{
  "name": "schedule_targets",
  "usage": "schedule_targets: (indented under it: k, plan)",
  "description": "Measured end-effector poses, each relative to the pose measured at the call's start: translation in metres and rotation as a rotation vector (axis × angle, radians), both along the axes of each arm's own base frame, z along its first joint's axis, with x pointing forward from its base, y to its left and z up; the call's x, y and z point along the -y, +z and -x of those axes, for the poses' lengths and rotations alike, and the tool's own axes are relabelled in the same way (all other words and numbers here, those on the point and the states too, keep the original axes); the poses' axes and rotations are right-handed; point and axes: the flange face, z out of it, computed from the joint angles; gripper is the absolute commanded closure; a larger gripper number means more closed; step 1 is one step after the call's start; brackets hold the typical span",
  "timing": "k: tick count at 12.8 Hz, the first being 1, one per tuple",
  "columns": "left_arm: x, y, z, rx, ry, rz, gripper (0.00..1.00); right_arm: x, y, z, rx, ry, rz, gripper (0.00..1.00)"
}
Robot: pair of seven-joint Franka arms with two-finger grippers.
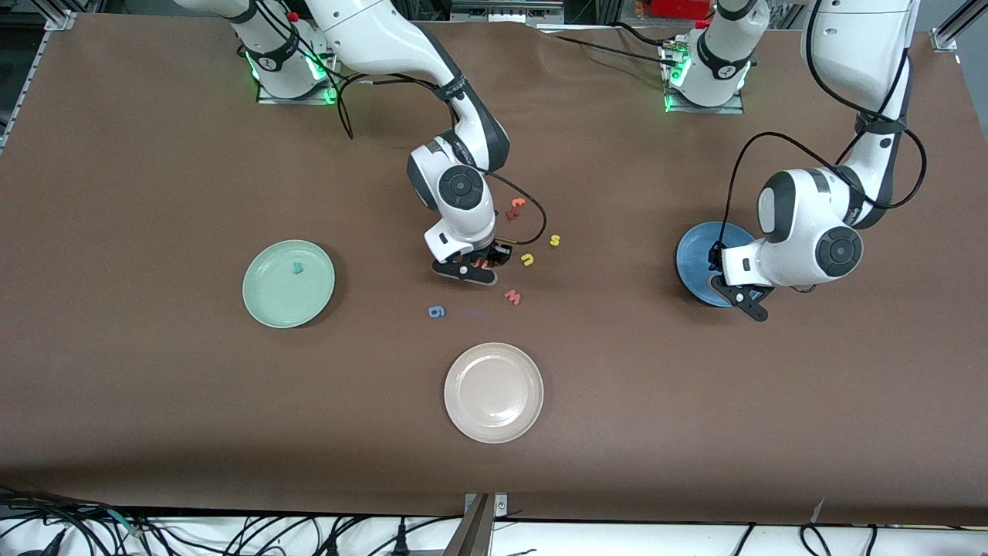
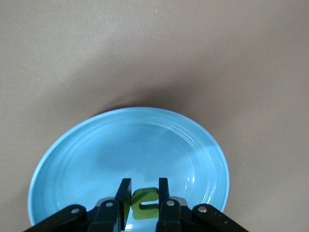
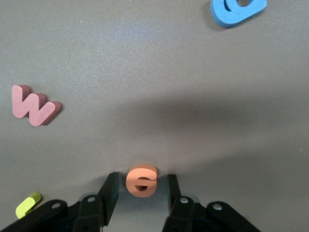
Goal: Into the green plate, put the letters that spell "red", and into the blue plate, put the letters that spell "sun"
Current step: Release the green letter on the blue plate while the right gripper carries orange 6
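The orange "e" [image 3: 141,180] lies on the table between the fingers of my right gripper [image 3: 141,195], which is open with a gap on each side of the letter. That gripper [image 1: 480,266] is low among the loose letters. A yellow "u" [image 1: 527,259] and a yellow "s" [image 1: 554,241] lie beside it, toward the left arm's end. My left gripper [image 2: 144,199] is shut on the dark green "n" [image 2: 145,203] over the blue plate [image 2: 135,145], also seen in the front view [image 1: 695,259]. A teal letter [image 1: 296,268] lies in the green plate [image 1: 270,297].
A pink "w" [image 1: 513,296] and a blue letter [image 1: 436,311] lie nearer the front camera than the right gripper. A dark red letter touching an orange one [image 1: 514,208] lies farther off. An off-white plate [image 1: 493,392] sits nearest the front camera.
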Motion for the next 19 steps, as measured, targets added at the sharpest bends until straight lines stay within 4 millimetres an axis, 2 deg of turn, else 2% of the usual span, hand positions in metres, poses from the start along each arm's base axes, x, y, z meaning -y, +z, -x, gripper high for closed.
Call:
schedule_targets:
  k: [2, 3, 4, 6, 9, 11, 13, 15, 17, 19]
  plan:
    - [-0.002, -0.006, 0.001, -0.005, 0.003, -0.006, 0.62, 0.0, 0.0, 0.0, 0.011, 0.017, 0.013, 0.74]
    - [-0.005, -0.008, -0.001, 0.004, 0.006, -0.011, 0.5, 0.0, 0.0, 0.0, 0.012, 0.019, 0.015, 0.83]
    - [-0.007, -0.01, -0.001, 0.01, 0.01, -0.015, 0.23, 0.0, 0.001, -0.001, 0.015, 0.022, 0.016, 0.91]
    - [-0.009, -0.011, -0.002, 0.015, 0.012, -0.018, 0.17, 0.0, 0.001, -0.001, 0.017, 0.022, 0.016, 0.93]
    - [-0.008, -0.009, -0.004, 0.021, 0.011, -0.018, 0.17, 0.002, 0.002, -0.004, 0.02, 0.026, 0.018, 0.94]
    - [-0.003, 0.0, -0.009, 0.04, 0.022, -0.017, 0.18, 0.011, 0.01, -0.013, 0.014, 0.05, 0.038, 0.94]
    - [0.02, 0.015, -0.014, 0.066, 0.027, -0.008, 0.2, 0.035, 0.03, -0.033, -0.019, 0.12, 0.084, 0.94]
    - [0.063, 0.027, -0.012, 0.078, 0.055, 0.004, 0.2, 0.066, 0.056, -0.051, -0.067, 0.193, 0.123, 0.94]
    - [0.108, 0.035, -0.003, 0.063, 0.15, -0.002, 0.2, 0.105, 0.077, -0.067, -0.117, 0.269, 0.159, 0.94]
    - [0.148, 0.045, 0.009, 0.044, 0.253, -0.015, 0.2, 0.151, 0.092, -0.085, -0.141, 0.373, 0.177, 0.94]
